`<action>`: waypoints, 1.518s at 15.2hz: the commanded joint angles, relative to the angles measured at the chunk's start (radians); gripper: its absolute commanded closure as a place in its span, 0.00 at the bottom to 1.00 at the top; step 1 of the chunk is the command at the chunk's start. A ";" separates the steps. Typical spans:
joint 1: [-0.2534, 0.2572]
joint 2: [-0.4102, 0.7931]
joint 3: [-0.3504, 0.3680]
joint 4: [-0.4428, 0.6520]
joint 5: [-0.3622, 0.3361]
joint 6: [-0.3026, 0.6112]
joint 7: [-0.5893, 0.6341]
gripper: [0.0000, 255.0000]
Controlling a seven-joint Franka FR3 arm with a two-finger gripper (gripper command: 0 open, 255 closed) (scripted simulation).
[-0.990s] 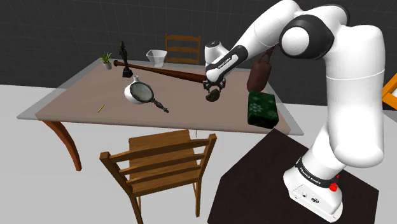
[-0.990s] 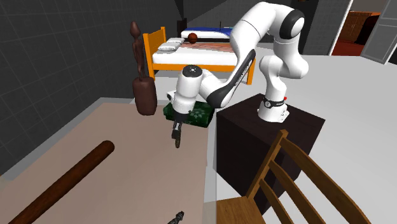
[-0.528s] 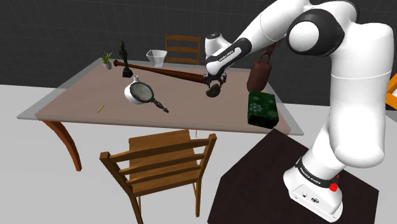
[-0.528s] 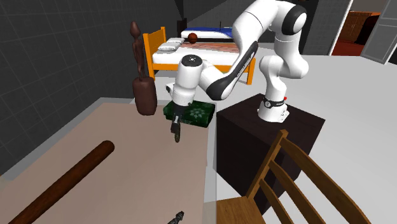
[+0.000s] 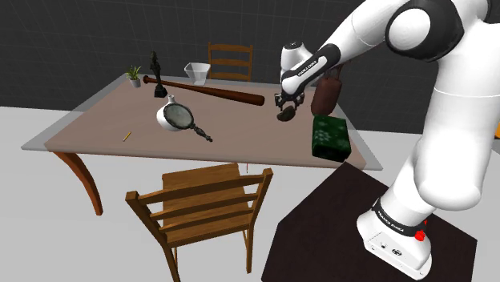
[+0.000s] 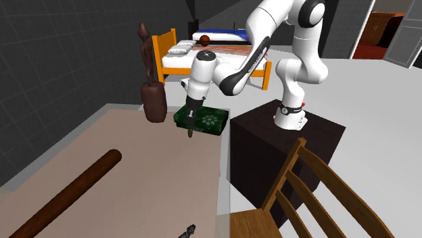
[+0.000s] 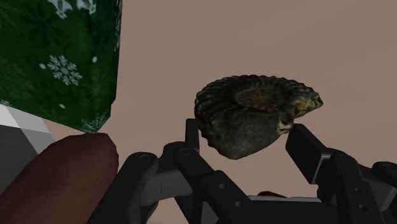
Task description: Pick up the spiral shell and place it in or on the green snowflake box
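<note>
1. Shell (image 7: 254, 118) pinched between the two fingers (image 7: 308, 153), hanging clear above the bench (image 5: 232, 128), near the green snowflake box (image 5: 329, 136) but not yet over it.
2. Step in hand, by my reading: carry toward the box.
3. Next move calls for travel over the box top, then lowering and letting go.
4. Box top bare; no opening visible.
</note>
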 commanded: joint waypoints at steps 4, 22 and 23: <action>-0.050 -0.084 -0.051 -0.116 -0.042 0.063 -0.069 1.00; -0.263 -0.166 -0.196 -0.304 -0.030 0.261 -0.414 1.00; -0.267 -0.151 -0.192 -0.306 -0.019 0.276 -0.418 1.00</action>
